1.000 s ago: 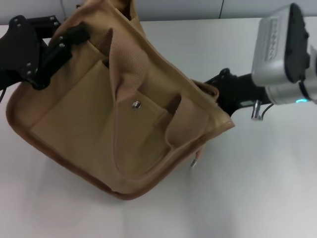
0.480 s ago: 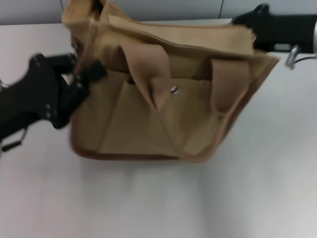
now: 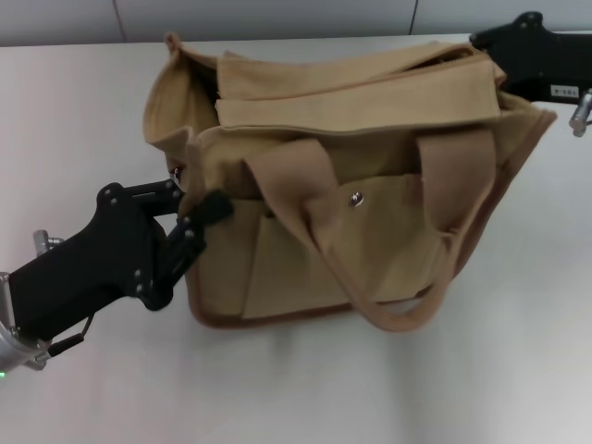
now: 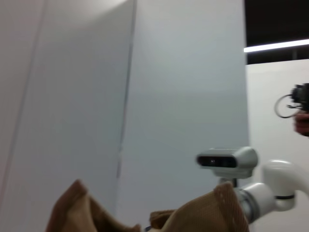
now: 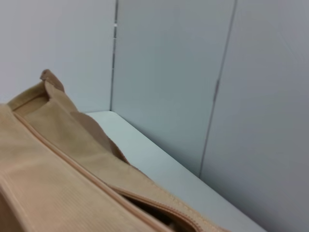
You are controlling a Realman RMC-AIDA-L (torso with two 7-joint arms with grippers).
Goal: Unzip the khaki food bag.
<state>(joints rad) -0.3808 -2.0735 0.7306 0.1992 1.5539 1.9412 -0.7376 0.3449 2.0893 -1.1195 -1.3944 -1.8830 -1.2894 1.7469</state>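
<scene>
- The khaki food bag (image 3: 351,213) stands upright on the white table (image 3: 83,102), roughly in the middle of the head view, its front pocket with the silver snap (image 3: 356,197) facing the camera.
- One webbing handle (image 3: 388,277) droops down over the front pocket.
- The left gripper (image 3: 190,217) presses against the bag's left end near its upper edge, fingers touching the fabric; I cannot tell whether they pinch it or only lean on it.
- The right gripper (image 3: 504,46) sits at the bag's far right top corner; its jaws are almost shut, most likely pinching the fabric that hides the tips.
- In the right wrist view the top flap lies close below, with a zipper seam (image 5: 159,205) partly visible.
</scene>
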